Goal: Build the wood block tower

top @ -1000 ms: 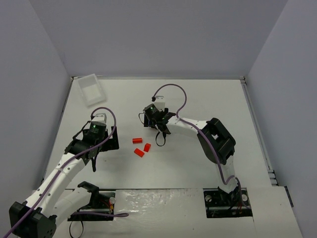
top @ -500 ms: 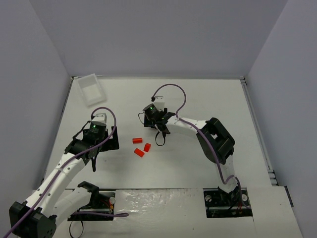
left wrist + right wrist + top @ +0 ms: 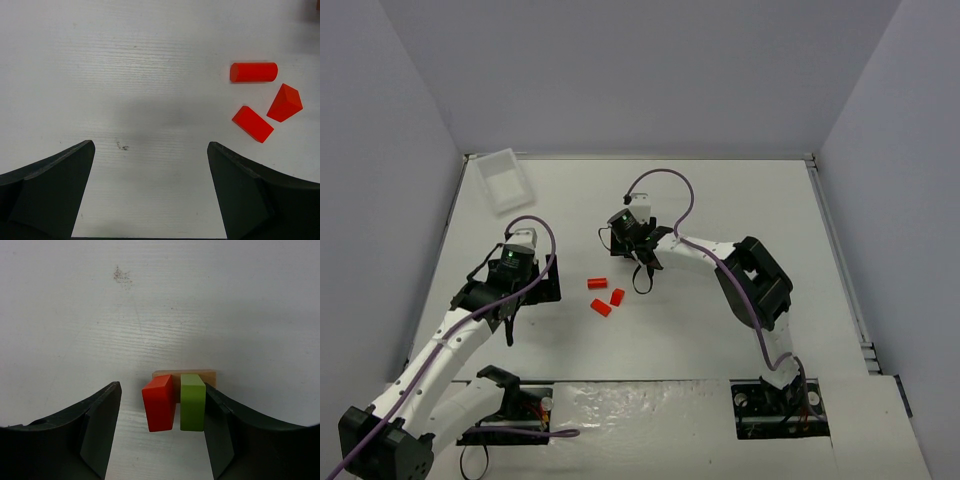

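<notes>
**Right end effector straddles the start of the tower, left one hangs wide open**

Over to the right end effector (image 3: 162, 390), and its fingers are spread, one on either side of the wood block tower (image 3: 193, 390). So far the tower is a flat tan base (image 3: 185, 374) lying on the counter (image 3: 720, 200), with two pieces standing upright side by side in front of it. The red block (image 3: 160, 402) is nearer the left finger and tilts a touch. The lime-green block (image 3: 193, 412) stands straight, nearer the right finger. There's clear daylight between the left finger and the red block. On the other side the right finger sits hard up against the green one, touching or just short of it; the wrist view can't settle which. So this is no pinch. The jaws bracket the pair, and both blocks rest on the counter.

Now the left end effector (image 3: 150, 147): its jaws are spread wide with nothing between them, only bare counter under the gap. Ahead of it and off to its right lie three loose red pieces close together. There's a cylinder (image 3: 253, 72) on its side, farthest out, then a triangular piece (image 3: 285, 102), and a small wedge-like block (image 3: 252, 123) nearest the right finger. None of them touch.

Well beyond the left end effector, in the counter's far corner, sits a clear tray (image 3: 502, 180).
</notes>
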